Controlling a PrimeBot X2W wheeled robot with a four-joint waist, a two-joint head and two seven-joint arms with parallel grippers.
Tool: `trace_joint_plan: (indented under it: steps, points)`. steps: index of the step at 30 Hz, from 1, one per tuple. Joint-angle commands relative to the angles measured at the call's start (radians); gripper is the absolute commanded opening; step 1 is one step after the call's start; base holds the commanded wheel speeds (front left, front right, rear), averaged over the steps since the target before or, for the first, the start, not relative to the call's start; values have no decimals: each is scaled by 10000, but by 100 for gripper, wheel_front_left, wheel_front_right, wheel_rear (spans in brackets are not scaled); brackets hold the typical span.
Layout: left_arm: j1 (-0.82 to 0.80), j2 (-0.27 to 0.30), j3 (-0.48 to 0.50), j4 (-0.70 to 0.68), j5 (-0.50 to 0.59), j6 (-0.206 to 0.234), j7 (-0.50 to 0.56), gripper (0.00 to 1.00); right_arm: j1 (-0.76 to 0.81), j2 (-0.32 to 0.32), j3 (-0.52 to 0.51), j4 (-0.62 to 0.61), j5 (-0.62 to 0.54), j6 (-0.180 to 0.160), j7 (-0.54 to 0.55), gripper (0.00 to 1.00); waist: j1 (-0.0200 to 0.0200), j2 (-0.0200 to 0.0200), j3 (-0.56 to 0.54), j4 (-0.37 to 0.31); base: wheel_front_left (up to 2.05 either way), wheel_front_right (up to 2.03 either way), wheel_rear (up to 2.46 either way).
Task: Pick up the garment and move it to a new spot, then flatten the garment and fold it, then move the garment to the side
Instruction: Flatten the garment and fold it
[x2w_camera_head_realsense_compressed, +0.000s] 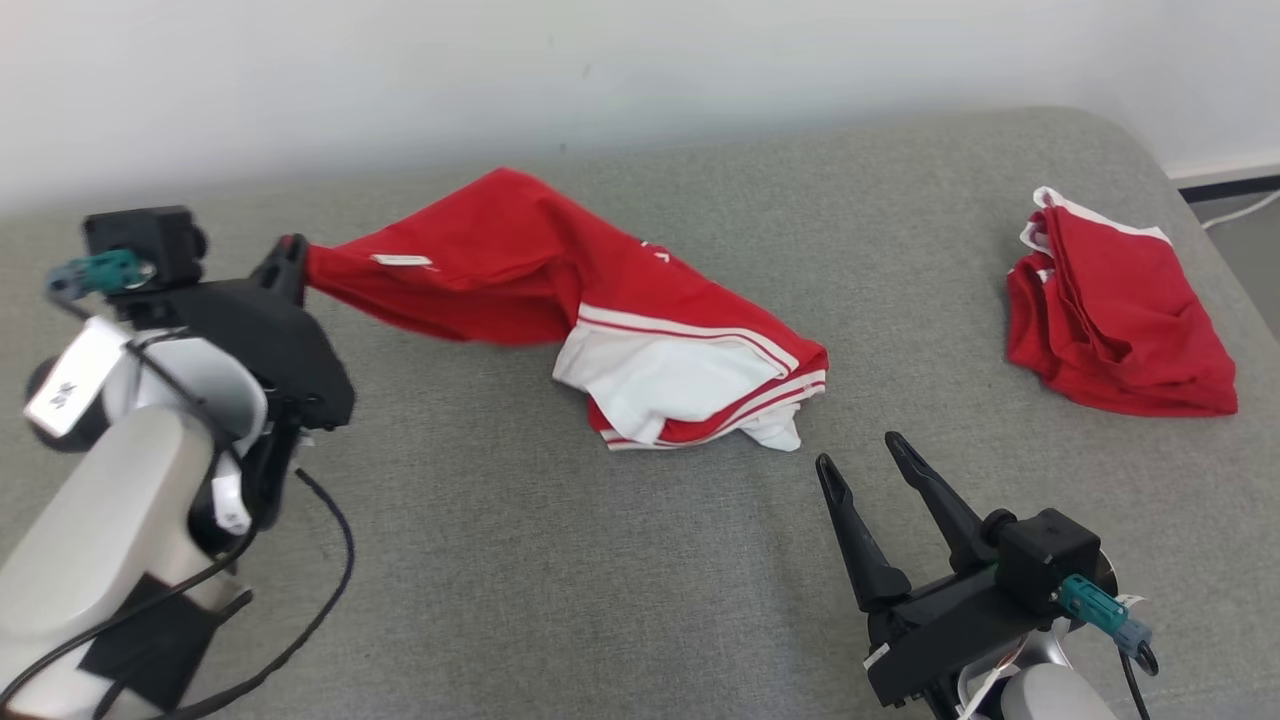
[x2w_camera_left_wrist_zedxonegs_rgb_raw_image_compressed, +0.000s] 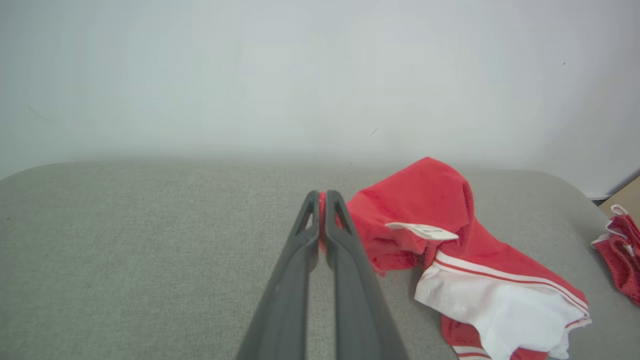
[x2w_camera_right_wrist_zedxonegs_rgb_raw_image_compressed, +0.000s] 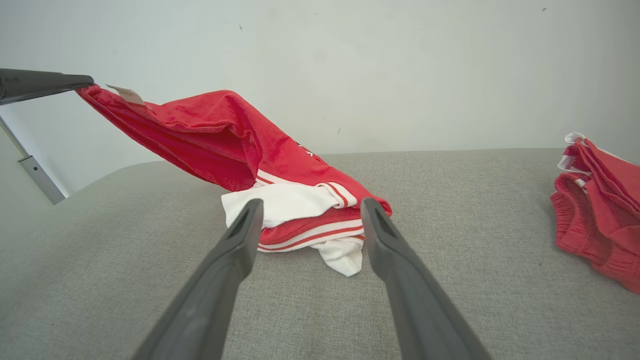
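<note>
Closest to us are the robot's two arms, low at each side of the head view. Biggest of all is the soft grey cloth-covered pad (x2w_camera_head_realsense_compressed: 600, 560) that runs under everything. A plain white wall (x2w_camera_head_realsense_compressed: 500, 70) stands behind it.

Next in size is the red garment with white panels and thin stripes (x2w_camera_head_realsense_compressed: 640, 320). Most of it lies crumpled in the middle of the pad. One red corner is lifted off the pad and stretched out to the robot's left. Far to the right, well apart from it, sits a bunched-up red cloth with white trim (x2w_camera_head_realsense_compressed: 1110, 320).

The left gripper (x2w_camera_head_realsense_compressed: 290, 258) has its two long dark fingers pinched together on the lifted red corner. A bit of red peeks out between its tips in the left wrist view. The right gripper (x2w_camera_head_realsense_compressed: 855, 450) hovers near the garment's white end. Its fingers are spread wide apart and hold nothing.

A thin black cable (x2w_camera_head_realsense_compressed: 335, 560) loops below the left arm.

A small white label (x2w_camera_head_realsense_compressed: 402, 260) sits on the lifted part, near the left gripper. Its writing is too small to read. A white tag (x2w_camera_head_realsense_compressed: 70, 375) on the left arm has dark marks that are too blurry to read.
</note>
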Motion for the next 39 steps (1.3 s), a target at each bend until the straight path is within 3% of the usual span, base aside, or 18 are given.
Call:
trace_joint_plan:
  steps: [1,9,14,22,23,24,32,39]
  points:
    - [198,175,122,-215,-55,121,-63,0,92,-30,-23,-39,-106,-12,20,100,1,0,-108,147,0,0,0]
    - [997,1021,944,-2044,-106,1030,-534,0,144,-30,-49,-207,-87,-12,106,100,1,0,-88,210,0,0,0]
    - [1465,1442,1268,-2344,-278,1446,-314,0,73,-28,-65,-235,-51,-12,85,100,1,0,2,95,0,0,0]
    - [1954,1711,1240,-1065,-380,1366,-158,2,-136,-28,-33,-172,61,-12,-41,100,1,0,240,-197,0,0,0]
    - [1971,1705,1218,-852,-385,1328,-161,38,-153,-30,-34,-155,64,-12,-47,100,1,0,260,-221,0,0,0]
    - [1998,1700,1225,-623,-414,1357,-166,100,-174,-28,-26,-143,70,-12,-65,100,1,0,284,-251,0,0,0]
    - [1920,1546,1438,508,-572,1147,-781,100,-185,-28,-216,-112,-30,-12,-112,100,1,0,418,-150,0,0,0]
    - [2115,1071,1466,264,-647,504,-2053,100,-70,-28,-283,-140,-118,-12,-49,100,1,0,327,289,0,0,0]
